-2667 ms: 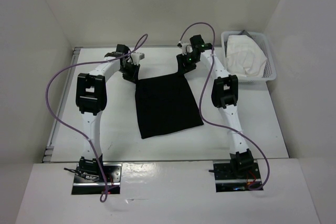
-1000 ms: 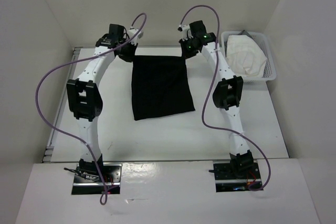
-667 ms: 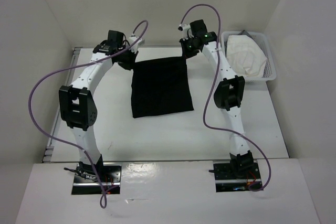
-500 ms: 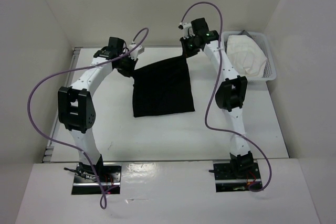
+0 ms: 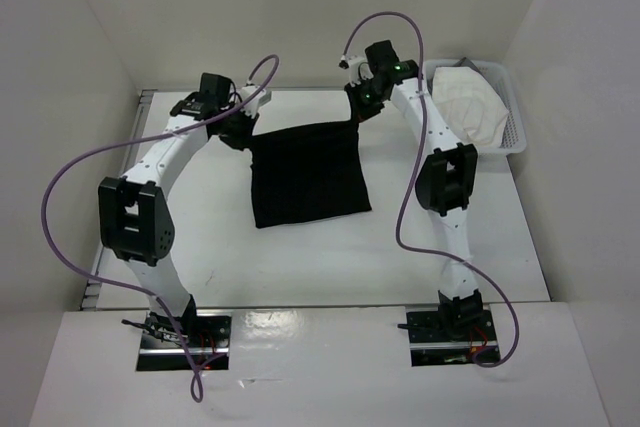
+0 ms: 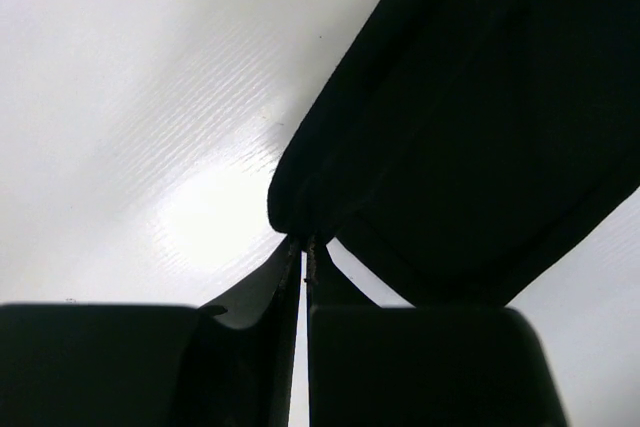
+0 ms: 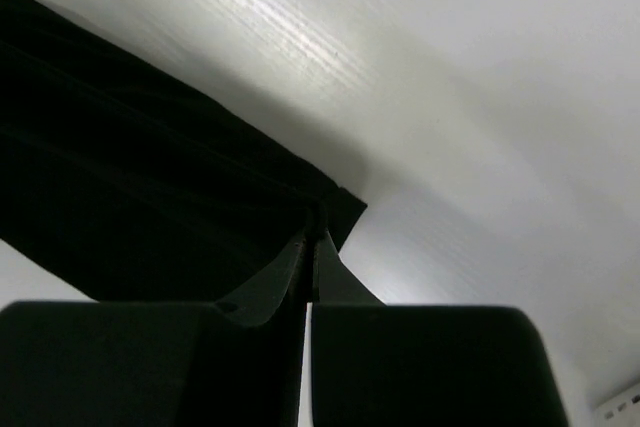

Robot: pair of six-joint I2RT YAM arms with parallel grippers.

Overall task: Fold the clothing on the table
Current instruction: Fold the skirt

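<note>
Two corners held, zero folds finished, that's my read. The left gripper point(image 5: 243, 133) is pinched tight on the far-left corner of the clothing point(image 5: 305, 175), and the right gripper point(image 5: 358, 113) is pinched tight on the far-right corner. Both wrist cams confirm it, w/ black fabric nipped btw fingertips that nearly touch.

The far edge is stretched btw the two arms and looks raised off the table point(image 5: 200, 237). The rest of the clothing slopes down to the near hem, which seems to rest on the table roughly midway btw the arm bases and the back wall. It reads as one flat rectangle, no crease across it that I can see. So I judge the fold proper hasn't begun. Grasp is done and the lift is under way. Left to do: carry the far edge over toward the near hem, release, and prob a 2nd fold.

Vs the earliest top view: the clothing then lay nearer the bases and skewed, its near hem slanting. Now the whole thing sits further toward the back wall and squarer. Vs a sec ago: the far edge ran straight across then, but now its left end sits nearer the bases than the right. My left arm's elbow has also swung outward and back toward its base. The basket point(image 5: 518, 137) w/ the white cloth point(image 5: 465, 112) at far right hasn't moved.
</note>
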